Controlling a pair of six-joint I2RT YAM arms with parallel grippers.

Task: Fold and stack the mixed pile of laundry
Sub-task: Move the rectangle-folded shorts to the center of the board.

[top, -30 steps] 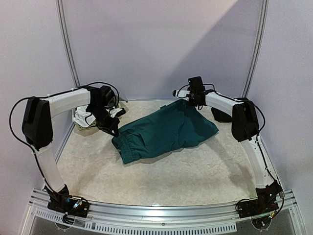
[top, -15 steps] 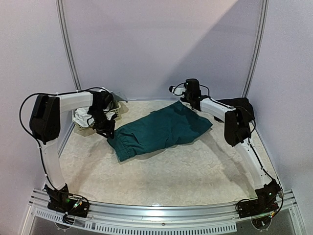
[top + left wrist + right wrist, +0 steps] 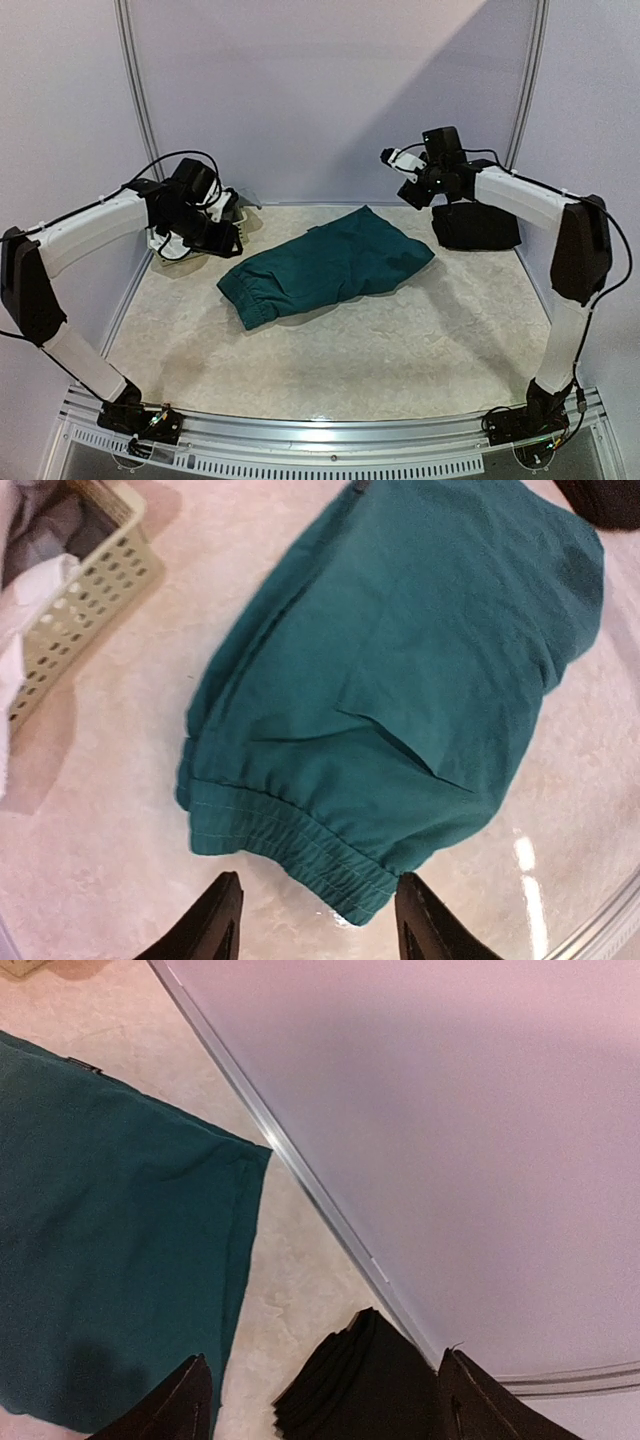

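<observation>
The shorts (image 3: 325,265) lie flat and slantwise on the middle of the table (image 3: 400,350), with the elastic waistband at the near-left end and the hem at the far right. A wide strip of table top shows between the waistband and the near edge, and more on the right.

The left gripper (image 3: 315,925) hangs above the waistband edge with its fingers parted about halfway and nothing between them. Just to its left is the basket (image 3: 90,580) in the far-left corner, with white cloth (image 3: 20,610) spilling over its rim.

The right gripper (image 3: 325,1405) is raised near the back wall (image 3: 330,100), spread wide and also holding nothing. Below it the folded black trousers (image 3: 475,228) sit in the far-right corner (close to the wall's foot rail (image 3: 300,1175)). A narrow gap of table separates them from the shorts' hem.
</observation>
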